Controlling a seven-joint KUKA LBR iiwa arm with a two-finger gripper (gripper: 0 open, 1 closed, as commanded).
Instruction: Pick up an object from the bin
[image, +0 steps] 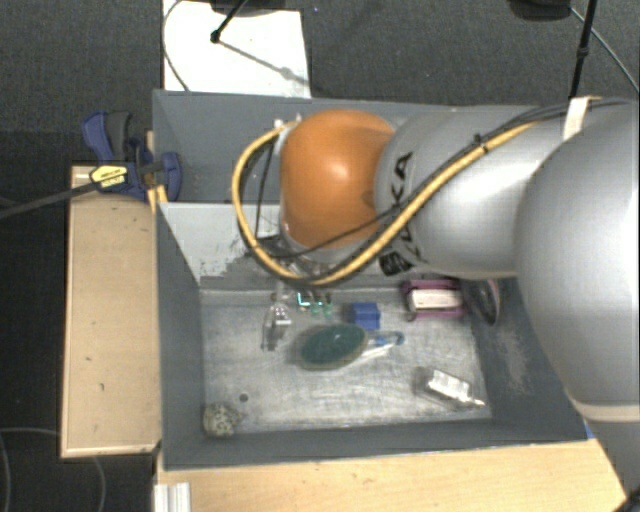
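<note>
My gripper (308, 299) reaches down from under the orange dome into the back middle of the bin. Just in front of it lies a dark green oval brush head (330, 347) with a clear handle pointing right. A small blue block (366, 316) sits right behind that handle, close to the gripper's right side. The gripper is above and slightly behind the green thing; nothing shows between its fingers.
A purple and white box (436, 298) lies at the back right, partly under the arm. A crumpled silver piece (449, 388) rests at the front right. A small speckled grey ball (220, 420) sits in the front left corner. The arm covers the bin's right side.
</note>
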